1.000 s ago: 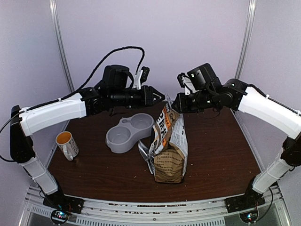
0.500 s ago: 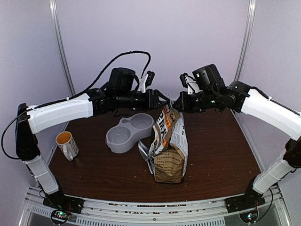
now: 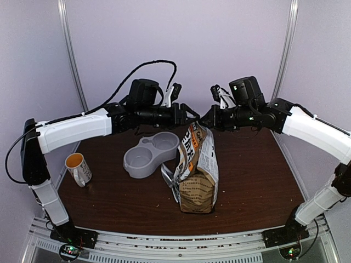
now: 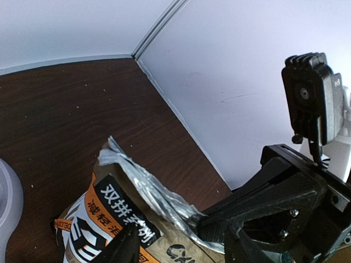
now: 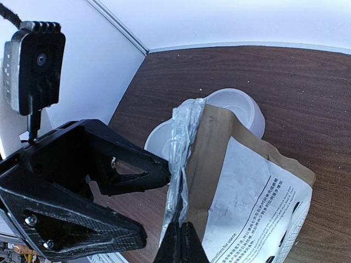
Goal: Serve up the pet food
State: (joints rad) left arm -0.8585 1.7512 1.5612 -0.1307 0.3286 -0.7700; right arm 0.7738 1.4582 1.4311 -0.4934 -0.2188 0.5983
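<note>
**Desk:** What's on the table (image 3: 258, 164)?

**Operator:** I see the pet food bag (image 3: 198, 181), kraft brown and crumpled, upright just right of the grey double bowl (image 3: 145, 156). The kibble is hidden inside. The white panel (image 5: 258, 203) reads "instructions for use", and the orange-black label (image 4: 115, 211) carries Chinese characters.

**Desk:** Grippers?

**Operator:** My right gripper (image 5: 178, 241) pinches the silver rim (image 5: 184, 126). The left gripper (image 5: 157, 204) has its fingers spread beside it.

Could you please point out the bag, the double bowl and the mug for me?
bag (image 3: 197, 192), top view, on its brown lower front panel.
double bowl (image 3: 140, 172), top view, on its near outer wall.
mug (image 3: 81, 171), top view, on its side.
</note>
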